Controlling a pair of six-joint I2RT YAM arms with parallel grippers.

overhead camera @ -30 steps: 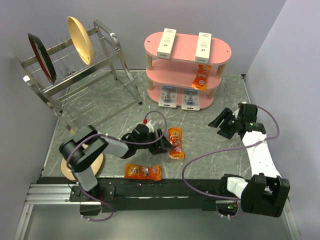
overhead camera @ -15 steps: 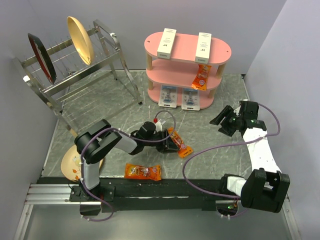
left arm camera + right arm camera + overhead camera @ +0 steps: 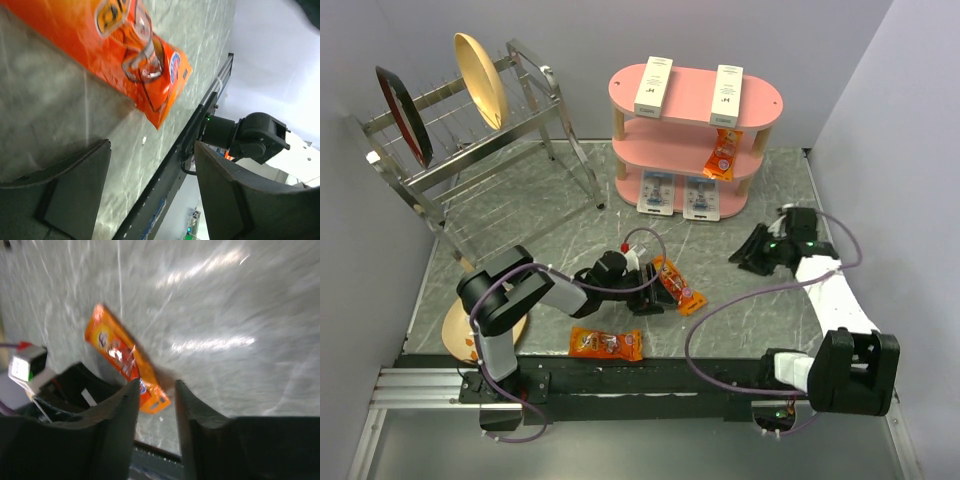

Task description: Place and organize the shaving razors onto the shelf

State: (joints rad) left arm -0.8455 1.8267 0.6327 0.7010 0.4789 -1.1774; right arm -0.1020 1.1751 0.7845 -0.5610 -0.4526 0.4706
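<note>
Orange packet [image 3: 678,285] at centre; second packet [image 3: 605,344] near front edge; dish rack [image 3: 470,150] (plates [image 3: 480,80] upright) rear left.

Upper centre, the shelf [image 3: 695,100] is pink with pale wooden posts; the shaving razors [image 3: 657,192] on its lowest board are blue-and-white. The boxes [image 3: 653,85] on top are white. The shaving razor packets [image 3: 678,285] are orange (a small blue badge near one end). The table [image 3: 570,235] is grey-green, marbled.
</note>
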